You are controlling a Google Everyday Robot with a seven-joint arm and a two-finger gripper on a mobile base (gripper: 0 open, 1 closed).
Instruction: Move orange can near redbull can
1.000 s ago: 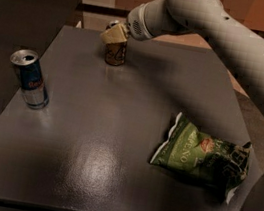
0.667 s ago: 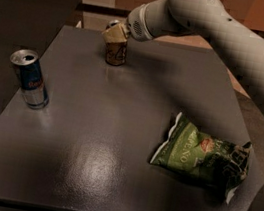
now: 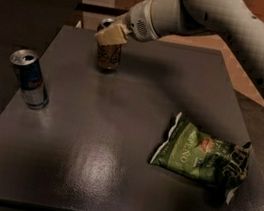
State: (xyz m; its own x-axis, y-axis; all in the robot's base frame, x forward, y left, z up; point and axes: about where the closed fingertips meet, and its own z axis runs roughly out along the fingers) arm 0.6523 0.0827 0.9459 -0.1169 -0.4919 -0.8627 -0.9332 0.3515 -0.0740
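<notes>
In the camera view, the orange can [image 3: 109, 57] is seen upright just above the far part of the dark table [image 3: 109, 174]. The pincer [image 3: 110, 35] is held right at its top, and the pincer is closed on the can. The redbull can [image 3: 30, 79] is seen standing well apart near the table's left edge, and a green chip bag [image 3: 200, 152] is seen lying flat toward the right side.

Green chip bag [image 3: 200, 152]: letters "ENO" legible. Orange can [image 3: 109, 57] lettering unreadable; claw [image 3: 110, 35] at its top.
</notes>
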